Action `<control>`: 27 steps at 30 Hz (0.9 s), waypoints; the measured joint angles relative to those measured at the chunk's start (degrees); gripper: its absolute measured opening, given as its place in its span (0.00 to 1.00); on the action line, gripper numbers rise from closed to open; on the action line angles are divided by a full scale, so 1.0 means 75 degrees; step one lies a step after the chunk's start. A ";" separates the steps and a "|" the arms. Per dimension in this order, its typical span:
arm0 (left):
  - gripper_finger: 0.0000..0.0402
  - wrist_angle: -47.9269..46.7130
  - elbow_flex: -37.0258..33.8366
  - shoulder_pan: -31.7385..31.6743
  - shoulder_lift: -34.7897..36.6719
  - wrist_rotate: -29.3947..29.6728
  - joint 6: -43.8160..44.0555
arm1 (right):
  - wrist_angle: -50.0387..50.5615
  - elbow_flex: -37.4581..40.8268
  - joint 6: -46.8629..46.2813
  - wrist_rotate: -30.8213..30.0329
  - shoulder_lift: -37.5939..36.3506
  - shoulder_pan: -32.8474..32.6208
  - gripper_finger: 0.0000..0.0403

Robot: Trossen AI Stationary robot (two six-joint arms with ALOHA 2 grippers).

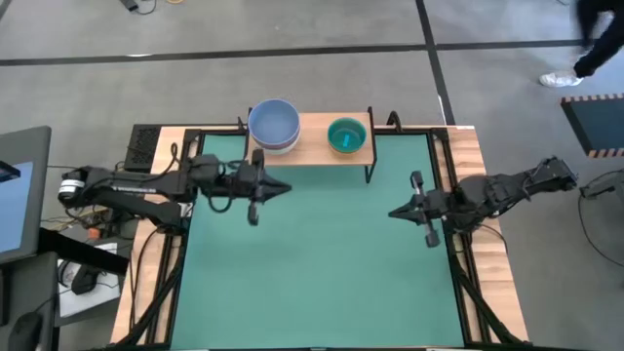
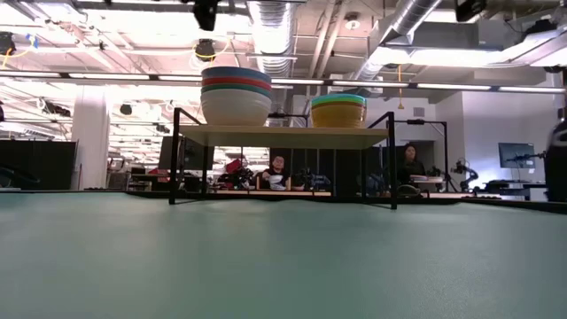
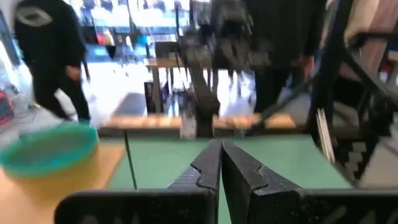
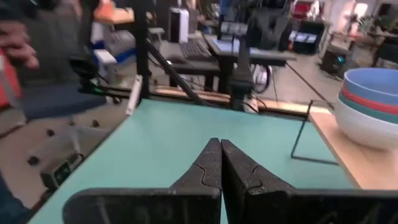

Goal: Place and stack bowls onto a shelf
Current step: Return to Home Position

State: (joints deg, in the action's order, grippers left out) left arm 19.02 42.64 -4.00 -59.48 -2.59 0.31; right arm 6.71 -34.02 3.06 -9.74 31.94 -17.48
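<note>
Light wooden shelf (image 1: 312, 136) on thin black legs stands at far edge of green work table (image 1: 322, 273). Two bowl stacks sit on top, apart from each other. Left stack (image 1: 274, 124): white at bottom, then dark teal, red, periwinkle blue on top. Right stack (image 1: 345, 136): yellow at bottom, cyan on top; layers between too thin to tell. Left gripper (image 1: 281, 188) hovers over table just in front of shelf's left end, fingers pressed together, holding nothing. Right gripper (image 1: 396, 211) hovers over table's right side, fingers likewise pressed together, empty
</note>
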 joint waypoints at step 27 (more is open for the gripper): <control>0.00 -0.0258 -0.3755 0.0937 0.4632 0.0917 -0.0071 | -0.0920 0.2993 -0.1214 0.1718 -0.4258 0.1496 0.05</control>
State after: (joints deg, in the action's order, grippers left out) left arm 17.09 14.47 3.03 -24.73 4.29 -0.22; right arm -0.19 -11.57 -6.04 3.14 0.00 -6.26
